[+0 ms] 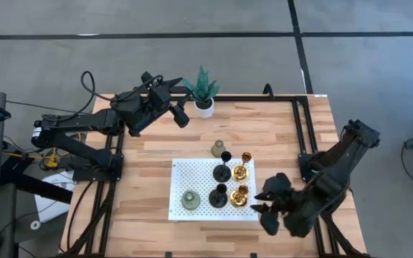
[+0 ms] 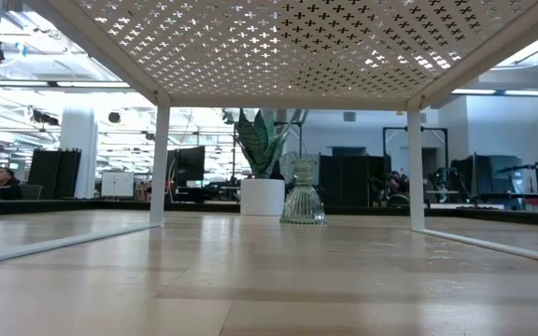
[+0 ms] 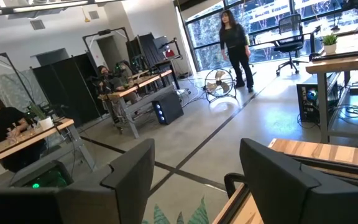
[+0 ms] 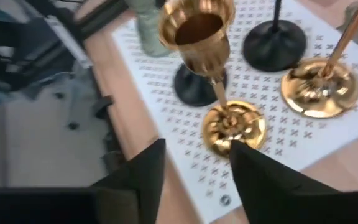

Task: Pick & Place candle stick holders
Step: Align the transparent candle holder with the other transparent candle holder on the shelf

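Right wrist view shows the right hand (image 4: 194, 165) spread wide just beside a gold candle holder (image 4: 219, 68) standing free on the white rack (image 4: 160, 106). Left hand (image 1: 180, 100) hangs open near the plant (image 1: 203, 89).

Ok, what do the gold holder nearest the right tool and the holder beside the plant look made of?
The gold holder looks like polished metal, perhaps brass or plated: mirror-bright with sharp reflections. The holder beside the plant looks like ribbed pale green glass: light passes through it in the low view.

Glossy gold metal is seen on two candle stick holders (image 4: 219, 74); the perforated tray (image 1: 192, 172) looks matt white, the worktop (image 1: 278, 129) pale wood.
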Motion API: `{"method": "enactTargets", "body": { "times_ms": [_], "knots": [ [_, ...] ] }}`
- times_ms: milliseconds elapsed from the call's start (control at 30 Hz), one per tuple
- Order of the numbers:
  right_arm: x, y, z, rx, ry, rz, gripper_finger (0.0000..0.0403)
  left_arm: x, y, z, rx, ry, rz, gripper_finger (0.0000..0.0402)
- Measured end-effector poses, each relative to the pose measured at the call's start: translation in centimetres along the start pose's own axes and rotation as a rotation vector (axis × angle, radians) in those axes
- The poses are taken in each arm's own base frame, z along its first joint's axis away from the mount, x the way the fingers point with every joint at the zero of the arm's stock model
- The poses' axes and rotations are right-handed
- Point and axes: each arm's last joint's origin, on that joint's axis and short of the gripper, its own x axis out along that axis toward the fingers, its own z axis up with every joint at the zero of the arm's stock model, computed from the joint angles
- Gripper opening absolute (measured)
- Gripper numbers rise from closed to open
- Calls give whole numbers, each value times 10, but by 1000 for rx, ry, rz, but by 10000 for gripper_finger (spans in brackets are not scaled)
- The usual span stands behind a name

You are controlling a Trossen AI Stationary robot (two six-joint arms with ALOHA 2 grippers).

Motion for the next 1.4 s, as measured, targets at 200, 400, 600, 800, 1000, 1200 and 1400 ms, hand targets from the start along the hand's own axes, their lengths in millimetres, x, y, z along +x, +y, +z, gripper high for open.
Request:
{"method": "enactTargets", "body": {
  "times_ms": [200, 400, 600, 800, 1000, 1200, 1400],
  "knots": [
    [-32, -2, 11, -6, 14, 110, 61, 0, 0, 0, 0, 0, 1, 237],
    [-64, 0, 17, -50, -34, 192, 12, 0, 0, 0, 0, 0, 0, 237],
    [-91, -6, 25, -178, -186, 126, 4, 0, 0, -1, 11, 11, -4, 229],
    [-113, -17, 32, -252, -265, 56, 2, -2, -5, -6, -29, 50, -34, 198],
    [-128, -18, 33, -342, -368, 46, 1, -7, -11, -4, -51, 50, -74, 172],
    [-140, -17, 31, -410, -472, 33, 0, -11, -15, -3, -120, 49, -98, 156],
    [-153, -17, 23, -471, -591, 19, 0, -15, -20, -1, -219, 46, -140, 145]
  ]
}}
